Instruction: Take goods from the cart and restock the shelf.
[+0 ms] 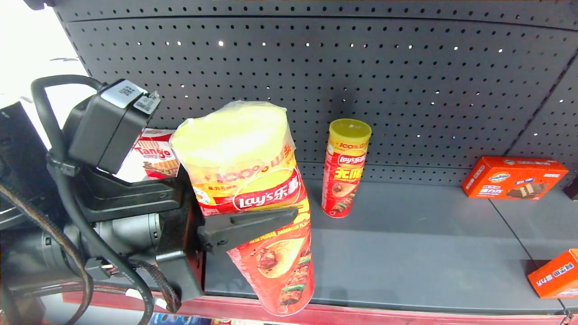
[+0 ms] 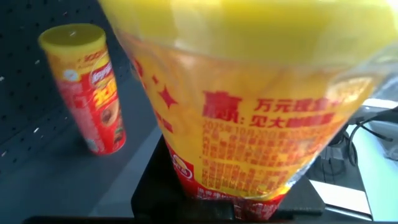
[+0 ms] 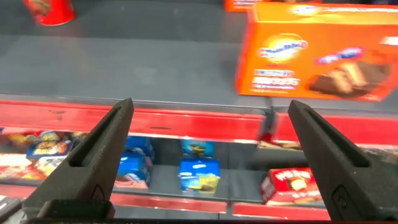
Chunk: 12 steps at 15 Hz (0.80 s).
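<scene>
The shelf (image 1: 406, 253) is a dark grey metal deck with a perforated pegboard back wall (image 1: 361, 67) and a red strip (image 1: 361, 313) along the front lip. The left hand (image 1: 253, 221) is clamped around the middle of a tall chips can (image 1: 246, 180), red with a yellow lid. It holds the can tilted over the front-left part of the shelf, base out by the red strip; whether the base touches anything is hard to tell. A second chips can (image 1: 345, 169) of the same look stands upright further back, close to the pegboard and well apart from the held one. Behind the left arm there's a wafer box (image 1: 153, 155) pushed against the back wall. Over on the right an orange box (image 1: 512, 177) sits near the back, and another orange box (image 1: 555, 274) is at the front right edge. The right hand (image 3: 210, 106) hangs in front of the shelf edge with its jaws spread wide and nothing between them. Past it, a lower shelf holds blue packs (image 3: 199, 171) and a red pack (image 3: 292, 183).
</scene>
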Motion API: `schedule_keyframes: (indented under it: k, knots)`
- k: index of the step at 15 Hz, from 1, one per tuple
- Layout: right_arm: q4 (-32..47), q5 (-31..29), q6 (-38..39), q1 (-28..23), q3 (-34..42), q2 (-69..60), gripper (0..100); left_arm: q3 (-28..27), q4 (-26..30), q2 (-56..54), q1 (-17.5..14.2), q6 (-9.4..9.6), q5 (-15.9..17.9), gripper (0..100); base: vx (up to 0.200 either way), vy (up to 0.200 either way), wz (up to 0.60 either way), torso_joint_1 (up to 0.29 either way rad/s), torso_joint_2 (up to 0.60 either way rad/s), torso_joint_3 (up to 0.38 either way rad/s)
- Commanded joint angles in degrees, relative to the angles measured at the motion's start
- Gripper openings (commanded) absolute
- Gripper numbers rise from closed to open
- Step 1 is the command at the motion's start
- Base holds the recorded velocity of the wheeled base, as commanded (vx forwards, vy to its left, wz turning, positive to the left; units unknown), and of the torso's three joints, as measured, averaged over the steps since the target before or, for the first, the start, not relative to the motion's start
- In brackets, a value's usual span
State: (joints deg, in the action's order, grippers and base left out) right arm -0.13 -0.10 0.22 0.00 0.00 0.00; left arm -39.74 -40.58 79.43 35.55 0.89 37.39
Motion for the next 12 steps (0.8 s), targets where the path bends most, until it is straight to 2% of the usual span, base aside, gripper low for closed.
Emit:
schedule_keyframes:
  k: [1, 7, 9, 11, 12]
  knots:
    - [-0.04, 0.01, 0.04, 0.0, 0.0, 0.0, 100, 0.37, -0.02, -0.16, -0.04, -0.01, -0.04, 0, 0.0, 0.0, 0.0, 0.0, 0.0, 0.0]
    - [-0.04, 0.01, -0.13, 0.0, 0.0, 0.09, 100, 0.98, -0.37, -0.6, -0.04, -0.01, -0.12, 0, 0.0, 0.0, 0.0, 0.0, 0.0, 0.0]
    - [0.05, 0.19, -0.22, 0.0, 0.0, 0.09, 100, 3.27, -3.54, -0.51, -0.04, -0.1, -0.04, 0, 0.0, 0.0, 0.0, 0.0, 0.0, 0.0]
    - [0.13, 0.19, -1.45, -0.09, -0.35, 0.0, 100, 5.38, -4.15, -0.33, -0.04, -0.19, -0.04, 0, 0.0, 0.0, 0.0, 0.0, 0.0, 0.0]
    - [0.05, 0.62, -2.33, 0.0, -3.78, 0.7, 100, 5.82, -4.15, -0.42, -0.13, -0.19, -0.12, 0, 0.0, 0.0, 0.0, 0.0, 0.0, 0.0]
